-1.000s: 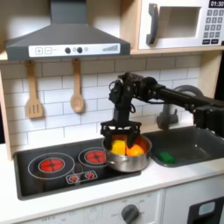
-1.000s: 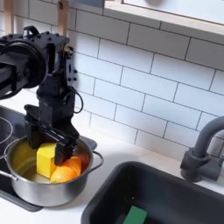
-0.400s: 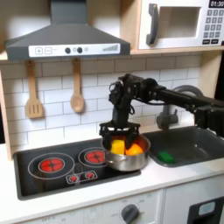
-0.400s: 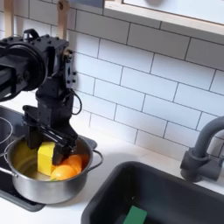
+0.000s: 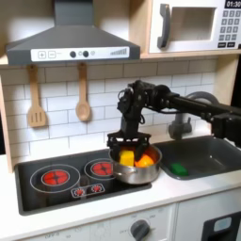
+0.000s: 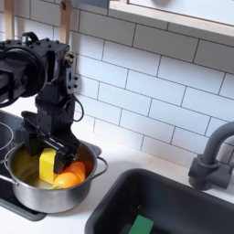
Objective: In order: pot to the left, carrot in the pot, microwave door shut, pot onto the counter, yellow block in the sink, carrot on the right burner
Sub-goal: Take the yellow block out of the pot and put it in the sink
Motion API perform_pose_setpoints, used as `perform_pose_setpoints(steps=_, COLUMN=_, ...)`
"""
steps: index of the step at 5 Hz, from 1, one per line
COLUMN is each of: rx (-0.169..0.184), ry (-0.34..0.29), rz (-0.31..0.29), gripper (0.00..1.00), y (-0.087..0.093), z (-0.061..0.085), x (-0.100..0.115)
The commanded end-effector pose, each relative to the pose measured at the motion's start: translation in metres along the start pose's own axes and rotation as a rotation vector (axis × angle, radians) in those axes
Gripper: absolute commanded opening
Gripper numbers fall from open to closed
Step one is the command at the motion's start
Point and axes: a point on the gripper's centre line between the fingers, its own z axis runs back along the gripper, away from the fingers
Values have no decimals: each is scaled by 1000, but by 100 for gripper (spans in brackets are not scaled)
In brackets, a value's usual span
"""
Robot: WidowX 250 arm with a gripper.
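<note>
Toy kitchen with white tiled backsplash, grey range hood up top, wooden spatula (image 5: pixel 36 99) and wooden spoon (image 5: pixel 83 97) hung on the wall at the first exterior view's left. Pale cream counter (image 5: pixel 85 209) along the front, black cooktop (image 5: pixel 58 176) set into it with two red burners. Microwave door (image 5: pixel 194 25) seen shut in the upper right of the first exterior view, grey bar handle at its left edge.

Steel pot (image 5: pixel 137 168) sat at the cooktop's right edge, partly over the counter strip before the sink (image 5: pixel 209 152). Inside the pot, yellow block (image 6: pixel 48 165) upright toward the second exterior view's left, carrot (image 6: pixel 71 175) lying just beside it on the right, touching or nearly so.

Gripper (image 6: pixel 47 146) lowered over the pot from the black arm, fingers spread wide to either side of the yellow block, nothing clamped as far as could be told.

From the second exterior view alone: arched dark faucet (image 6: pixel 213 157) at the right, flat green piece (image 6: pixel 140 225) on the sink floor seen from close. From the first exterior view alone: hood, utensils, microwave, both burners, oven knob below.
</note>
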Motion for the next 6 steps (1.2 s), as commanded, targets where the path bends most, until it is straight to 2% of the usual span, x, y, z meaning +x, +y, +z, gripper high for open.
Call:
perform_pose_setpoints(steps=1, rx=-14, ry=19, rz=-1, gripper=0, y=-1, z=-10, x=-5)
perform_pose_setpoints(steps=3, rx=-21, ry=10, rz=-9, gripper=0, y=-2, z=-10, x=-5)
perform_pose_setpoints(steps=4, rx=-25, ry=-18, rz=-14, gripper=0, y=0, z=-1, x=-2)
perform_pose_setpoints(steps=5, rx=-60, ry=-11, rz=-15, gripper=0, y=-1, z=2, x=-6)
perform_pose_setpoints(steps=6, rx=-63, ry=-11, rz=-20, gripper=0, y=2, z=8, x=-8)
